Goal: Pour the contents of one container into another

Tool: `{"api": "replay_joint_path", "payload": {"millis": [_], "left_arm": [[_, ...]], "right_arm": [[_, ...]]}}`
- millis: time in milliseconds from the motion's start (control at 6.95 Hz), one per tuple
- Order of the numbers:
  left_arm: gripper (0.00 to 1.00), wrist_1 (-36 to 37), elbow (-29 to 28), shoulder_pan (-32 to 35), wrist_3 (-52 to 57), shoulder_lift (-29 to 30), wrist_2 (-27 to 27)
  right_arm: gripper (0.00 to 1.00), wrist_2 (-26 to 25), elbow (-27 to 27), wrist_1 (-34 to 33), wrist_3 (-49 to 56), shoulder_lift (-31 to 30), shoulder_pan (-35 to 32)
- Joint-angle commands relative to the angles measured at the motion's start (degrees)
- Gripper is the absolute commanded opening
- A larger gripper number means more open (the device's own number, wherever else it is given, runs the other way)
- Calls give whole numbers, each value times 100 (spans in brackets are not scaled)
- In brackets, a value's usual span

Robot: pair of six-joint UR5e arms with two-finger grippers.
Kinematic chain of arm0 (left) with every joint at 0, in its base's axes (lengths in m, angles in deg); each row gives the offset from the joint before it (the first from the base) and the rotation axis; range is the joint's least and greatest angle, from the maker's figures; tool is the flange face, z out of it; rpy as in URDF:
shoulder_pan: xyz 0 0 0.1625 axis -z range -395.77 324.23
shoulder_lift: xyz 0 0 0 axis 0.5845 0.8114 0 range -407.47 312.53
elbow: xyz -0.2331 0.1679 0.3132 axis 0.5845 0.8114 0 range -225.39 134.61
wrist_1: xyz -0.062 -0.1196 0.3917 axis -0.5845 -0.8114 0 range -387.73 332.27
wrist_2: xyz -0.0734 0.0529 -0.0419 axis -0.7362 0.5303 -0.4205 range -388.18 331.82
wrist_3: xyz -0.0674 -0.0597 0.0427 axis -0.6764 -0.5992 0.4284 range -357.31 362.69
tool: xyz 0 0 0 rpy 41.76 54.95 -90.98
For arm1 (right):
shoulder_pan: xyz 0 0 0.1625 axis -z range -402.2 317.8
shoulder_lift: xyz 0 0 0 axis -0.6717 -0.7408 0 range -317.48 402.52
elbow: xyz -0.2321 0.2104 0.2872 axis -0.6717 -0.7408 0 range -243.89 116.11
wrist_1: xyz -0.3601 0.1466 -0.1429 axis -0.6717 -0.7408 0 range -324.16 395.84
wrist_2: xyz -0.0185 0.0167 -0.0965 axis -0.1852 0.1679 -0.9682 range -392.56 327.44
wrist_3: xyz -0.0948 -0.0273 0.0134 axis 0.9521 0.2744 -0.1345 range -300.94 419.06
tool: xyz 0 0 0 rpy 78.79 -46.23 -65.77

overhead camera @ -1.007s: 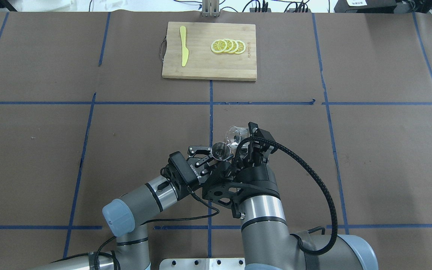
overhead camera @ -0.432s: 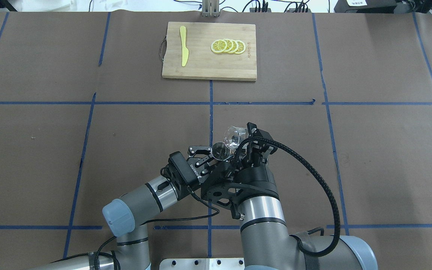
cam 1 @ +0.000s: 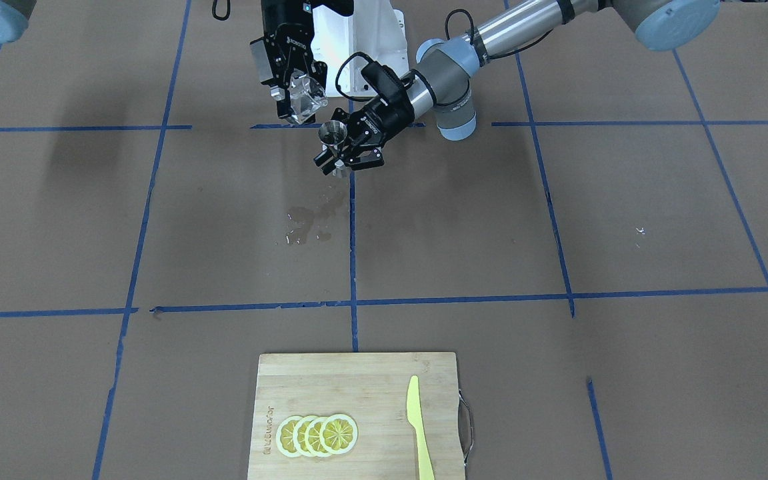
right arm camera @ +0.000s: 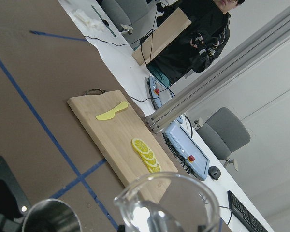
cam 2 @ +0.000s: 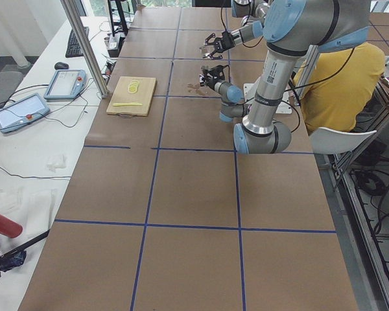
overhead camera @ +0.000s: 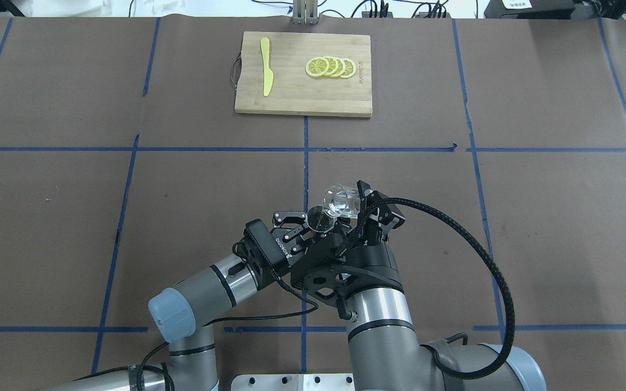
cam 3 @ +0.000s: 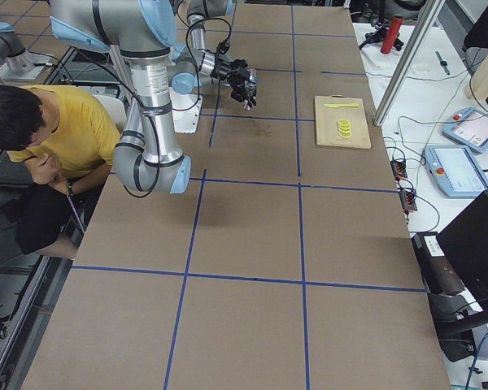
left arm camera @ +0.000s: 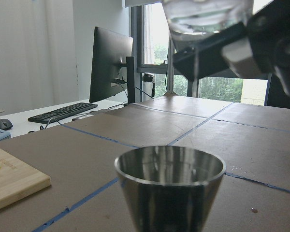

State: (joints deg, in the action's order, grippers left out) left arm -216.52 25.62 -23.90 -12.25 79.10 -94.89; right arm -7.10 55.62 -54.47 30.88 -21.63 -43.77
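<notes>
My right gripper is shut on the clear glass cup, holding it in the air and tipped toward the jigger. The steel jigger stands upright just below and left of the cup's lip, with my left gripper shut on its waist. In the front-facing view the cup hangs above the jigger. The left wrist view shows the jigger's open mouth with the cup overhead. In the right wrist view the cup's rim and the jigger sit side by side.
A wooden cutting board at the table's far side carries lemon slices and a yellow knife. Wet spots mark the brown paper under the grippers. A person in yellow sits behind the robot.
My right wrist has rolled, tipping the glass cup further toward the jigger; its cable swung out to the right. The left gripper and jigger have stayed put.
</notes>
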Motion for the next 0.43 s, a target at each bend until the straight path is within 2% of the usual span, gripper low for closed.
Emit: {"api": "replay_joint_path", "payload": {"millis": [0, 288], "left_arm": [[0, 0, 18, 0, -9, 0, 0], [0, 0, 175, 9, -18, -44, 0]], "right_arm": [[0, 4, -41, 582, -450, -53, 51], [0, 12, -15, 1153, -862, -106, 34]]}}
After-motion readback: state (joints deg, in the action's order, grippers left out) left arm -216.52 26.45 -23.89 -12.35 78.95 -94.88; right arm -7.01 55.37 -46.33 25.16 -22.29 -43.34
